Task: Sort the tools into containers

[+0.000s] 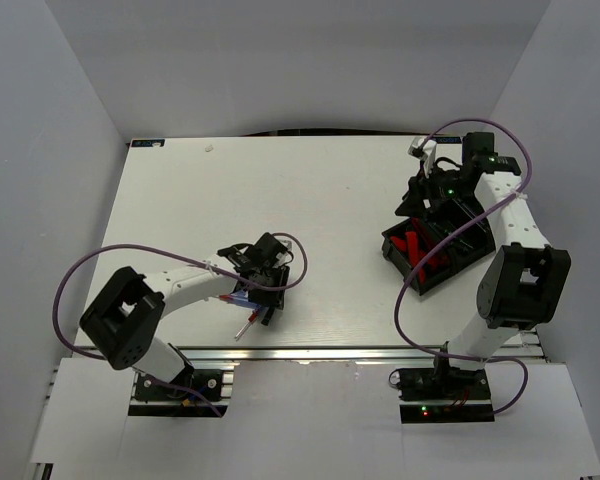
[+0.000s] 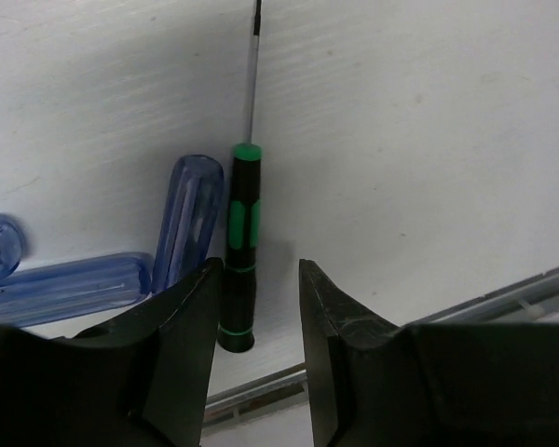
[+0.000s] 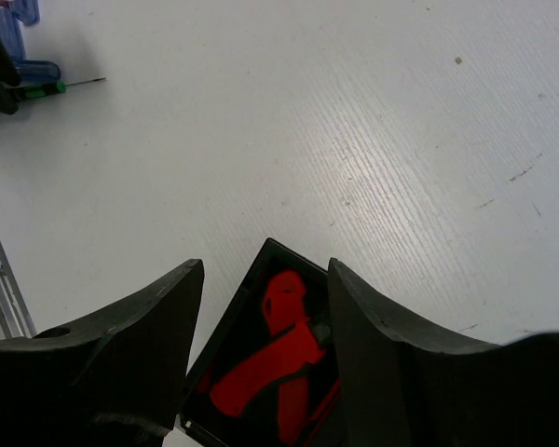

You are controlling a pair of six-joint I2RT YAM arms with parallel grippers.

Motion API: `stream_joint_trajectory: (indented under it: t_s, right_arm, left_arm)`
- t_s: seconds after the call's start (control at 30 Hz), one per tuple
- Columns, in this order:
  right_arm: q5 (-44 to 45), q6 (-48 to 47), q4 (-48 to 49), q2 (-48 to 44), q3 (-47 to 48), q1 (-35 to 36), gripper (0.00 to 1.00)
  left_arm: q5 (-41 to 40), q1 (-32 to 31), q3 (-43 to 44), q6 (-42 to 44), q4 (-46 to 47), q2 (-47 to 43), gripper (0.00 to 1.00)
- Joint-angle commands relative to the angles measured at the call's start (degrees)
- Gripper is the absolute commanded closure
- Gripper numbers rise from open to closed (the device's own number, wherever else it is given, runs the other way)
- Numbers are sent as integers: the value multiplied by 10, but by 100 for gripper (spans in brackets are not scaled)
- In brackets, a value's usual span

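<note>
We find the left gripper (image 2: 258, 270) low over the near left part of the worktop (image 2: 429, 140), its jaws open with nothing between them. Just past the gap lies a black-green screwdriver (image 2: 240, 261), its thin shaft pointing away from the gripper, its handle close beside one finger (image 2: 182, 345); we cannot tell whether they touch. Right beside it lie clear blue screwdriver handles (image 2: 186, 219), crowding that side. An aluminium rail (image 2: 503, 298) runs along the worktop's near edge. At the far right the right gripper (image 3: 265, 265) hangs above a black bin (image 3: 228, 326), jaws open and empty. Inside the bin lie red-and-black knives (image 3: 275, 349). From above, the right arm (image 1: 500, 215) and a purple cable (image 1: 398, 305) cross over this bin, hiding part of it
</note>
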Motion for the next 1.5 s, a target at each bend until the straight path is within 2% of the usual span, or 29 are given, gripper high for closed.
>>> stream_joint_trajectory:
  t_s: [0.0, 0.33, 0.57, 0.67, 0.7, 0.77, 0.8, 0.83, 0.87, 0.9, 1.0, 1.13, 1.2, 1.23, 1.27, 1.37, 1.47]
  right_arm:
    - [-26, 7, 2, -21, -8, -2, 37]
    - [-33, 17, 8, -26, -12, -2, 37]
    - [-44, 25, 8, -33, -20, 2, 37]
    - [-55, 34, 11, -35, -25, 6, 36]
    - [-58, 36, 10, -36, -27, 9, 30]
    - [-73, 36, 3, -33, -30, 19, 24]
    - [-76, 54, 3, -32, -31, 24, 11]
    - [-85, 71, 19, -32, -42, 41, 11]
    - [-87, 99, 38, -33, -52, 47, 11]
    - [-88, 168, 61, -38, -65, 55, 11]
    - [-100, 271, 146, -42, -110, 82, 11]
    - [-180, 430, 248, -34, -138, 114, 11]
    - [-203, 487, 330, -23, -139, 122, 11]
    - [-217, 566, 366, -18, -141, 129, 11]
    - [-218, 602, 435, -10, -143, 132, 11]
    - [-221, 714, 531, 8, -153, 141, 11]
    - [-219, 759, 596, 20, -146, 153, 11]
  left_arm:
    - [-50, -6, 16, -12, -24, 4, 51]
    - [-59, -10, 13, -13, -26, 43, 50]
    - [-63, -12, 25, -10, -26, 46, 72]
    - [-60, -13, 38, -7, -25, 36, 75]
    - [-56, -13, 43, -7, -24, 31, 77]
    - [-39, -12, 65, -3, -15, 18, 79]
    - [-35, -12, 74, 0, -11, 14, 82]
    - [-12, -12, 96, 1, 1, 10, 84]
    - [4, -12, 106, 0, 8, 2, 87]
    - [10, -12, 118, 1, 16, -1, 90]
    - [35, -6, 156, -3, 45, -9, 93]
    - [74, 5, 174, -20, 120, -20, 100]
    - [101, 9, 170, -40, 153, -25, 100]
    - [109, 11, 169, -45, 181, -27, 100]
    - [114, 12, 169, -53, 193, -27, 100]
    - [130, 15, 175, -65, 221, -24, 100]
    - [138, 18, 184, -73, 237, -20, 100]
